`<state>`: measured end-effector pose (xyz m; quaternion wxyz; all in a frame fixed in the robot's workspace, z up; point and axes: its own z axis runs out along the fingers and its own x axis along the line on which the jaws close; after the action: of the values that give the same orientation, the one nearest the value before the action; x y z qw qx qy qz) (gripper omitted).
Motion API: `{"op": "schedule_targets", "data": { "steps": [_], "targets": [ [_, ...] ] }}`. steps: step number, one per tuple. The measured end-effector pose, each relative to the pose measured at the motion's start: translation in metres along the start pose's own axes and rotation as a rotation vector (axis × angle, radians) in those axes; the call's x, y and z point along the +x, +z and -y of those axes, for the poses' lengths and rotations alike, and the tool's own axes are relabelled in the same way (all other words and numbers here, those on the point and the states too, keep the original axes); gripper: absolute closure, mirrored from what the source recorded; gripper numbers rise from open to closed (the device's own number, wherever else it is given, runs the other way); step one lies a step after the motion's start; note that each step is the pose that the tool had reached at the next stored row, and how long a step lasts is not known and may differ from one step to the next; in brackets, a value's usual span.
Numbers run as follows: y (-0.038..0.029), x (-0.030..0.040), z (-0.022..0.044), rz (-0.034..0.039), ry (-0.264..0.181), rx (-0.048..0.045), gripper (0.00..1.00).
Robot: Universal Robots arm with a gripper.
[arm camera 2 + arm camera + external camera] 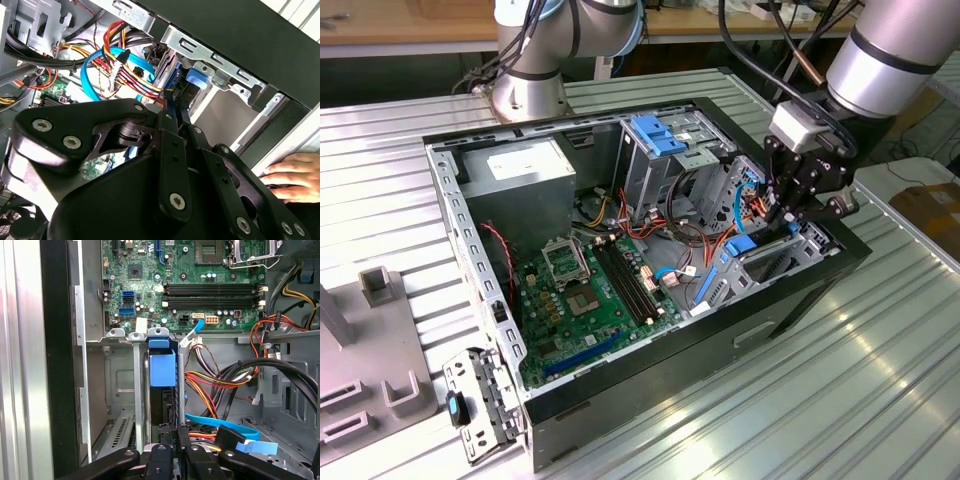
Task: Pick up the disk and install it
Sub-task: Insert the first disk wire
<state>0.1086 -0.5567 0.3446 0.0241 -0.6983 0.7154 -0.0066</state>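
The disk (162,390) stands on edge in a slot of the metal drive bay (120,385), dark with a light-blue carrier end (162,367); the same blue end shows in the second wrist view (196,78) and in the exterior view (740,243). My gripper (790,215) hangs over that bay at the case's side on the exterior view's right. Its black fingers (162,452) lie close together, and their tips (172,102) are at the disk's near end. I cannot see whether they touch it.
Red, yellow and blue cables (220,385) crowd the bay's side. The motherboard (590,290), power supply (520,165) and a grey upright cage with a blue latch (660,135) fill the open case. A person's hand (295,172) rests outside the case wall. A loose bracket (480,400) lies outside.
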Motion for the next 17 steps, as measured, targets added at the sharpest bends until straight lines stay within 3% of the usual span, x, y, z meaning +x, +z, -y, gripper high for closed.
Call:
{"op": "schedule_targets", "data": {
  "steps": [17],
  "targets": [
    [0.0025,0.0005,-0.0001,0.0004,0.000,-0.0014,0.84]
  ]
}}
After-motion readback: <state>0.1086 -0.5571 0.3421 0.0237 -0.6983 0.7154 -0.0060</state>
